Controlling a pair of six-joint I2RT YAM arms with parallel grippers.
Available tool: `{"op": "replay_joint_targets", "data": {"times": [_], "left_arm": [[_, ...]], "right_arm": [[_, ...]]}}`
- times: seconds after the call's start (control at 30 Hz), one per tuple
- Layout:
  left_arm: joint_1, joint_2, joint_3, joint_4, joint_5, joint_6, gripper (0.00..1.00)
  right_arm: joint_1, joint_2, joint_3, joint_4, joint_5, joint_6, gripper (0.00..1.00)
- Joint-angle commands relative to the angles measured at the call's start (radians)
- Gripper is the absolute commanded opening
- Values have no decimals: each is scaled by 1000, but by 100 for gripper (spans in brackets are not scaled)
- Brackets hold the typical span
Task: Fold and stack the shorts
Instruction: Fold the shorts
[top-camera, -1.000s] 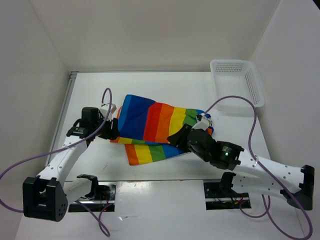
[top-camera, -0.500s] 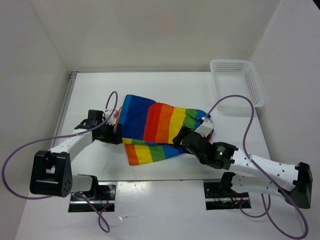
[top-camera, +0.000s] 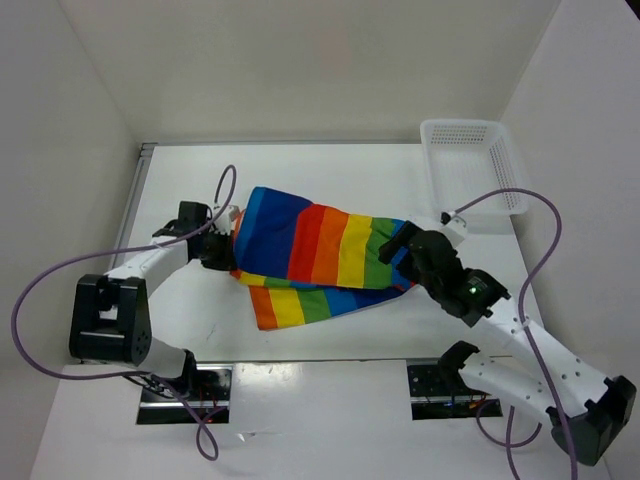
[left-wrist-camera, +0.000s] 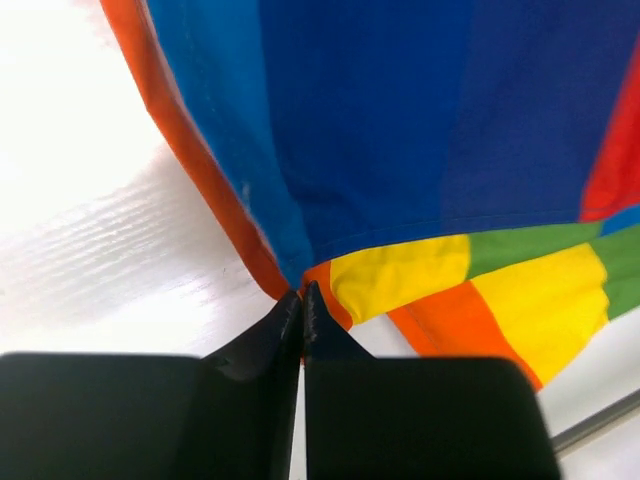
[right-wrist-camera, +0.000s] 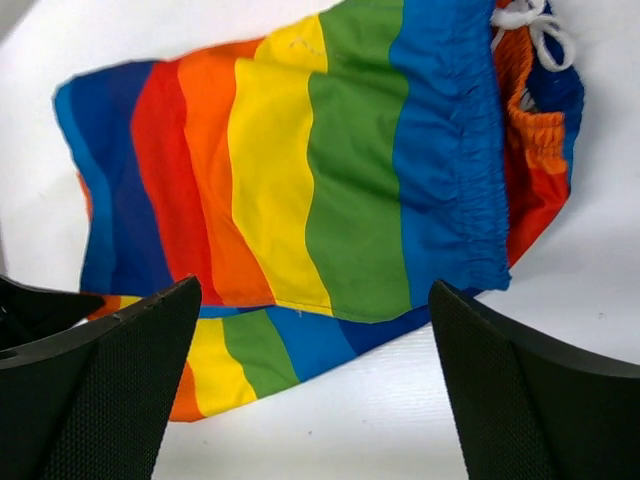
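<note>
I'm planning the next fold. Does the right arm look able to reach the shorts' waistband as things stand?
Probably yes: the right tool hangs open just above the shorts, over their waistband, with nothing between them.

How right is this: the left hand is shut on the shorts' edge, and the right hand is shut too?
Wrong on the right hand: the right wrist view shows it open, fingers wide apart above the shorts. The left hand is shut on the edge.
</note>
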Motion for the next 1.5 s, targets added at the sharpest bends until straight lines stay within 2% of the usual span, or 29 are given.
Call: {"op": "replay_joint_targets", "data": {"times": [0.0, 0.1, 0.17, 0.27, 0.3, 0.37, 0.43, 0.47, 0.6, 0.73, 0.83, 0.9, 1.1, 1.2, 1.3, 1.33, 1.4, 1.43, 1.47], "left_arm": [[6, -65, 66, -71, 54, 4, 3], [6, -97, 75, -71, 77, 4, 0], [6, -107, 84, -71, 88, 4, 0], [6, -98, 121, -51, 97, 4, 0], [6, -87, 136, -51, 97, 4, 0], [6, -78, 162, -51, 106, 4, 0], [6, -55, 199, -51, 106, 4, 0], [6, -55, 199, -51, 106, 4, 0], [6, -44, 210, -40, 166, 4, 0], [16, -44, 225, -106, 152, 4, 0], [16, -55, 224, -105, 207, 4, 0], [16, -65, 224, -95, 220, 4, 0], [16, -65, 233, -84, 241, 4, 0], [16, -65, 233, -75, 252, 4, 0], [16, -65, 233, -75, 252, 4, 0], [16, -65, 233, -65, 252, 4, 0], [16, -65, 233, -65, 252, 4, 0], [16, -56, 254, -65, 252, 4, 0], [16, -56, 265, -65, 252, 4, 0]], "right_arm": [[-93, -40, 0, 23, -129, -45, 98], [-144, 70, 0, 35, -224, -45, 95], [-144, 153, 10, 35, -211, 17, 93], [-187, 183, 20, 27, -199, 19, 90], [-204, 193, 9, 27, -211, 19, 85], [-236, 193, -12, 38, -261, 7, 67], [-249, 184, -31, 38, -274, 21, 59], [-249, 170, -58, 47, -310, 21, 59], [-249, 109, -120, 47, -416, 123, 75], [-249, -15, -204, 33, -466, 273, 76], [-249, -95, -282, 72, -476, 369, 76], [-285, -95, -307, 136, -525, 380, 76], [-406, 49, -275, 207, -576, 277, 75], [-442, 107, -275, 265, -576, 277, 71], [-469, 190, -255, 283, -590, 277, 58], [-469, 208, -241, 283, -590, 267, 41], [-469, 228, -217, 283, -581, 266, 21], [-469, 229, -206, 293, -572, 257, 7], [-469, 229, -159, 293, -553, 237, 2]]}}
